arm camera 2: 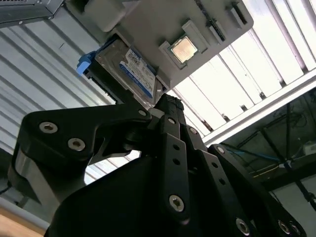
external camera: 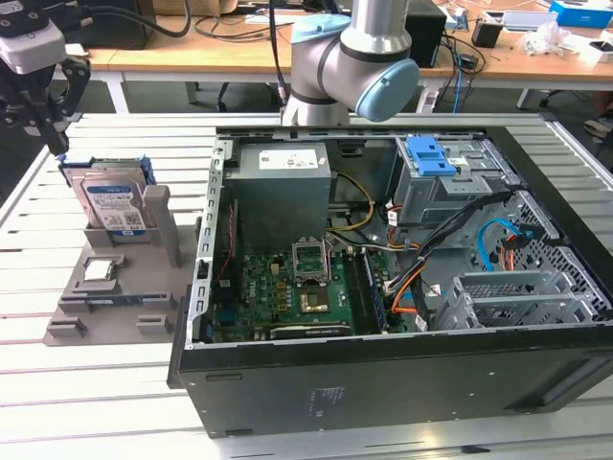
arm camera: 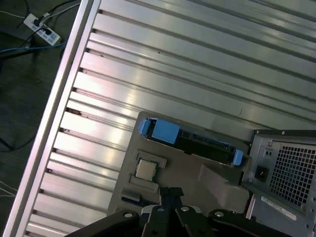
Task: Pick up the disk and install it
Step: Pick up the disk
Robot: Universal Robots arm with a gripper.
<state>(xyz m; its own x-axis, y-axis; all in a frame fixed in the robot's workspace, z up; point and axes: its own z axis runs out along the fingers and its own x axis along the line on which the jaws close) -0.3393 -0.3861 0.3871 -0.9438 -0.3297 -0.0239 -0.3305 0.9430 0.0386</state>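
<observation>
The gripper is built of black, bolted metal linkages. Its fingertips lie together with nothing between them, and it hangs above the disk, apart from it, at the exterior view's left.

The disk is a flat silver rectangle with a blue-and-white label, framed by a bright blue plastic carrier. It stands on edge in a slot of a matte grey stepped holder.

A small square silver CPU chip lies flat in a recess of the same holder, near the disk.

The holder rests on a table of ribbed, glossy aluminium slats.

Differences between views:
- The first wrist view presents the disk edge-on.
- The second wrist view presents the disk's labelled face beyond the gripper.
- The exterior view presents the open black computer case beside the holder, with a blue-topped grey drive cage inside.
</observation>
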